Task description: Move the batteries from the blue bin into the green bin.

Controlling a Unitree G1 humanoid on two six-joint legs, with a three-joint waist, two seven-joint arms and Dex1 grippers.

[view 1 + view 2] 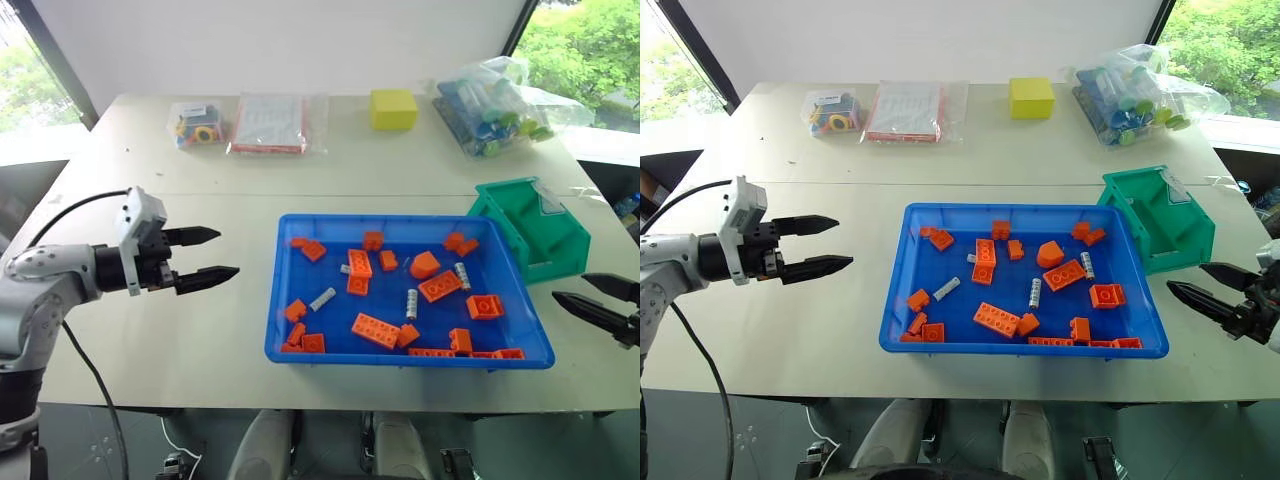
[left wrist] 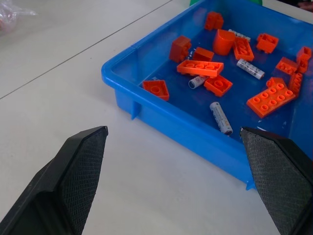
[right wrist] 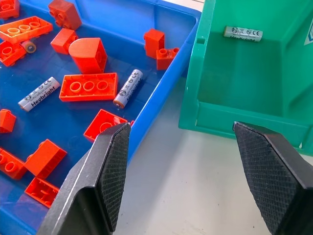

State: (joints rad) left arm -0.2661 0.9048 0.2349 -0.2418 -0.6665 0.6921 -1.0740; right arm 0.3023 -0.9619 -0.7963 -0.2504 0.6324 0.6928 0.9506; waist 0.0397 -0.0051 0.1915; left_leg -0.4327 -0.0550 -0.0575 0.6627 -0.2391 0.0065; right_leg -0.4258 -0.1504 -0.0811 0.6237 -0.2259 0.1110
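Among the orange bricks [image 1: 375,330] in the blue bin [image 1: 400,357], 1 of the batteries [image 1: 411,304] lies half tucked under a brick. 1 battery lies in the green bin [image 1: 545,262], which sits beside the blue bin's far right corner. Left claw [image 1: 205,256] and right claw [image 1: 597,297] hang open and empty over bare bench [image 1: 180,340] on either side.

Bare table [image 1: 200,330] lay open on both sides of the blue bin [image 1: 275,340]. Inside, orange bricks [image 1: 375,330] crowded the batteries [image 1: 411,304], leaving narrow gaps. The green bin [image 1: 560,262] sat just beside its far right corner.
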